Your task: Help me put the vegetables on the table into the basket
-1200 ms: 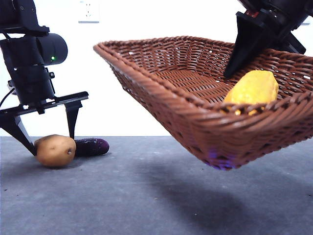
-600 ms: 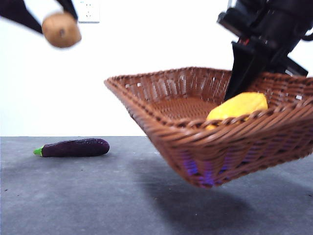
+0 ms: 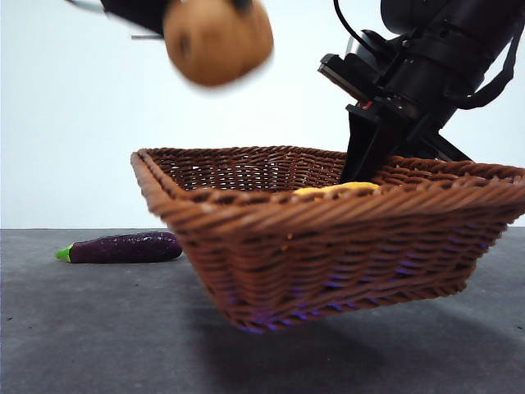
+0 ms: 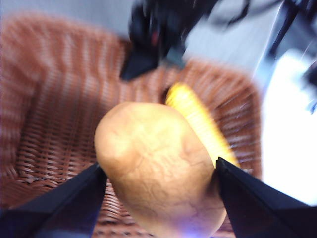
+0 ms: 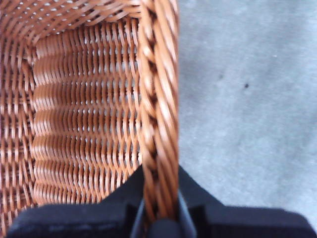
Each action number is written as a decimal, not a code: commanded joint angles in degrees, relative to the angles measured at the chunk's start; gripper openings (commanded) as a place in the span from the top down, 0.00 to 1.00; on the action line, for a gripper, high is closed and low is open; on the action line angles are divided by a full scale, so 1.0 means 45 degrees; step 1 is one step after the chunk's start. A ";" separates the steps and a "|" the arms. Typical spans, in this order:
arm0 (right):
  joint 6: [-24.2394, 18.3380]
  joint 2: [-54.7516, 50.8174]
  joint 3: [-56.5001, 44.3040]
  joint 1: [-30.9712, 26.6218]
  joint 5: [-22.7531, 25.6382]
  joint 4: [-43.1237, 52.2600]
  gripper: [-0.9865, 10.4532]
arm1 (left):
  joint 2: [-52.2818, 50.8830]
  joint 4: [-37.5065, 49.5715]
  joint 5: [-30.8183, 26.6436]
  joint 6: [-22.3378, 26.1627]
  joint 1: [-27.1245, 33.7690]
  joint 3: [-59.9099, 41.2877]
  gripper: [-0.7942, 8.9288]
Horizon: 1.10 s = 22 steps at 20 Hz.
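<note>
My left gripper [image 4: 159, 168] is shut on the tan potato [image 4: 158, 163] and holds it in the air above the left part of the wicker basket [image 3: 328, 238]; in the front view the potato [image 3: 217, 39] is at the top. My right gripper [image 5: 159, 198] is shut on the basket's braided rim [image 5: 157, 124] and holds the basket slightly tilted just above the table [image 3: 98, 328]. The yellow vegetable [image 3: 336, 189] lies inside the basket, next to the right gripper [image 3: 361, 160]. The purple eggplant [image 3: 123, 247] lies on the table at the far left.
A white wall stands behind the table. The basket fills the middle and right of the front view, with its shadow below it. Grey table [image 5: 247, 99] shows beside the basket's rim in the right wrist view.
The left gripper has carried the potato up from beside the eggplant and to the right, over the basket. The right gripper has lowered and levelled the basket, shifting it left.
</note>
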 commanded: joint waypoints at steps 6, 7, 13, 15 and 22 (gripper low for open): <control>0.0374 0.0078 0.0136 0.0024 -0.0393 0.0257 0.92 | 0.3123 0.0330 0.0053 0.0918 -0.0097 -0.0058 0.92; 0.0374 0.0078 0.0131 0.0024 -0.0393 0.0325 0.92 | 0.3245 0.0214 0.0141 0.0816 -0.0097 -0.0058 0.92; 0.0374 0.0078 0.0136 0.0024 -0.0398 0.0554 0.92 | 0.3274 0.0277 0.0996 0.0690 -0.0097 -0.0058 0.44; 0.0369 0.0078 0.0136 0.0024 -0.0398 0.0554 0.92 | 0.3269 0.0000 0.1001 0.0685 -0.0092 -0.0058 0.44; 0.0321 0.0078 0.0136 -0.0015 -0.0393 0.0549 0.92 | 0.1909 0.0194 0.1039 0.0777 0.0141 -0.0049 0.44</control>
